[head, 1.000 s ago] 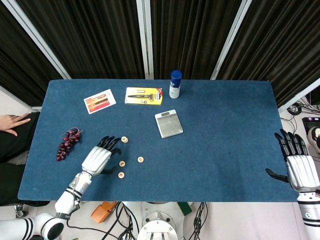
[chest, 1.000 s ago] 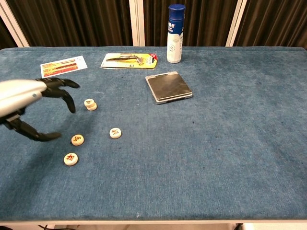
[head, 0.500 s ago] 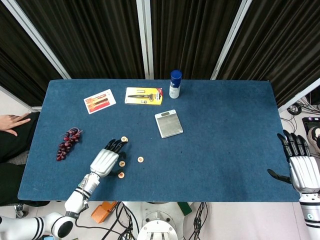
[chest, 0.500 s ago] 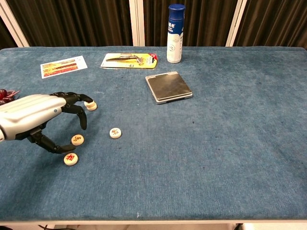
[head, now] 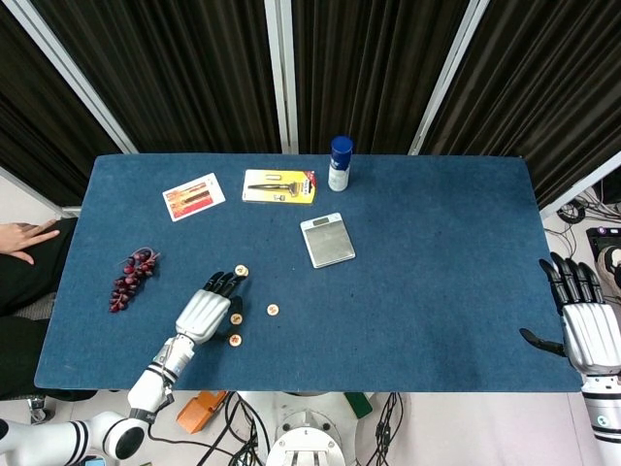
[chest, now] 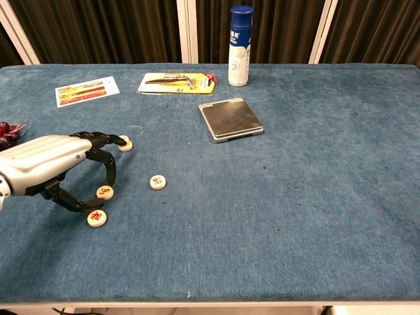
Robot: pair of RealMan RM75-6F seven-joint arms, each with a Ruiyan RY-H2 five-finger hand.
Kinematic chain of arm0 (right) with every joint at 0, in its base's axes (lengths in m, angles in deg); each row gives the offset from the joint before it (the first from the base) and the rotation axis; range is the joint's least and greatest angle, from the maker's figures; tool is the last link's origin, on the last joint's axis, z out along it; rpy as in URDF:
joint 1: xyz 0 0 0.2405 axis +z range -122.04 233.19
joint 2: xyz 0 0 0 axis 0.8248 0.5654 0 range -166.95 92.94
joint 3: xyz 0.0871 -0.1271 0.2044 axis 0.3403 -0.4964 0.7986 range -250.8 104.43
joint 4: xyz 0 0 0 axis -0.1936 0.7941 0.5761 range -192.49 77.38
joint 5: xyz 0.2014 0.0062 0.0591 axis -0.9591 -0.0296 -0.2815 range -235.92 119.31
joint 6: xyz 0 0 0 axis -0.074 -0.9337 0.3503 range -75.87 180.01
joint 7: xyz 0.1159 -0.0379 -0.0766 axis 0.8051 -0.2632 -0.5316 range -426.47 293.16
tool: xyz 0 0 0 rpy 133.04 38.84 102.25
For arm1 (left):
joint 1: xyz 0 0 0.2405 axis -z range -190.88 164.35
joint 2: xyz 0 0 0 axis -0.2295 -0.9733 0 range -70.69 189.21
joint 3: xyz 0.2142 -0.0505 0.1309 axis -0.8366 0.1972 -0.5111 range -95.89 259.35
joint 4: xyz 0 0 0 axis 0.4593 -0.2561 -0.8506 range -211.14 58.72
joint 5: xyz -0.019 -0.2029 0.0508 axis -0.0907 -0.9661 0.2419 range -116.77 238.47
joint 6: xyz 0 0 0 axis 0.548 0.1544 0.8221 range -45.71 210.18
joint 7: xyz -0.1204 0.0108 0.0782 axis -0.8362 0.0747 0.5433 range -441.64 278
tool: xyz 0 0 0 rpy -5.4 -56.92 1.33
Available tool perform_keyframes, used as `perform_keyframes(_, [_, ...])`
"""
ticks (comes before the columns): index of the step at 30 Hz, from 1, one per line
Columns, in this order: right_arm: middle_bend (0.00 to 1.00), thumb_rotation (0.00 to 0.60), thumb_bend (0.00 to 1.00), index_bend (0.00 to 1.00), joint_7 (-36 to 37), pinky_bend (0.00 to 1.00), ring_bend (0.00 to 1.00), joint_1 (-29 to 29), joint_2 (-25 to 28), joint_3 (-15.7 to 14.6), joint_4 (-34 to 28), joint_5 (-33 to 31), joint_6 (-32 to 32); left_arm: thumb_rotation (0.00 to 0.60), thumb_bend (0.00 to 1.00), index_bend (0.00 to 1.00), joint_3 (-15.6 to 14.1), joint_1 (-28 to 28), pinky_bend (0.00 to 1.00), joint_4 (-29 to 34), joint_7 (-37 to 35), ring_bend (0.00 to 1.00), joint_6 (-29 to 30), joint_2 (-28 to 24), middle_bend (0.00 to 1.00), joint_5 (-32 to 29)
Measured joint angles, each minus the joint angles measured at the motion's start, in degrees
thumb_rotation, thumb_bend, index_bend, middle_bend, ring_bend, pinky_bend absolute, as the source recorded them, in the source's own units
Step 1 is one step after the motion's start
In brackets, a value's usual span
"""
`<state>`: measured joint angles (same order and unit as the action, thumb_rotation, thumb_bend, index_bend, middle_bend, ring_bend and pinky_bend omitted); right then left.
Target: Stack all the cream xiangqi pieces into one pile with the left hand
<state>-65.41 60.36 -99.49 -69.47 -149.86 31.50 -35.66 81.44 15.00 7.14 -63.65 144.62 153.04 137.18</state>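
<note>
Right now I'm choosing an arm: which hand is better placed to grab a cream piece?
Left. The left hand arches over a piece; the right hand hovers at the right table edge.

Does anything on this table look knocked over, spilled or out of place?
Nothing stands out. The spray bottle is upright, the scale lies flat, and the five cream pieces lie flat, two of them stacked, by the left hand, which holds nothing.
</note>
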Motion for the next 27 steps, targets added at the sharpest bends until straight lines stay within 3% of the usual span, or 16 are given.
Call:
perform_keyframes(16, [0.00,0.600,0.10,0.00,-0.12,0.07,0.00,0.00,0.11,0.12,-0.08,0.16,-0.25,0.593,0.35,0.52,1.73,0.12,0.00,0.76,-0.70,0.00,0.14,-1.17,0.07,0.25])
perform_keyframes(22, [0.00,0.600,0.10,0.00,-0.14,0.07,0.00,0.18,0.01,0.13,-0.07,0.34,-0.09,0.593,0.35,0.52,5.88,2.39,0.00,2.81,-0.60,0.00,-0.51,-3.35,0.07,-0.75])
perform_keyframes(27, [0.00,0.600,0.10,0.00,0.09,0.07,0.00,0.15,-0.14,0.09,0.13,0.23,-0.04,0.593,0.35,0.52,9.98,5.91,0.00,2.93,-0.30,0.00,-5.15,-3.92,0.07,-6.14])
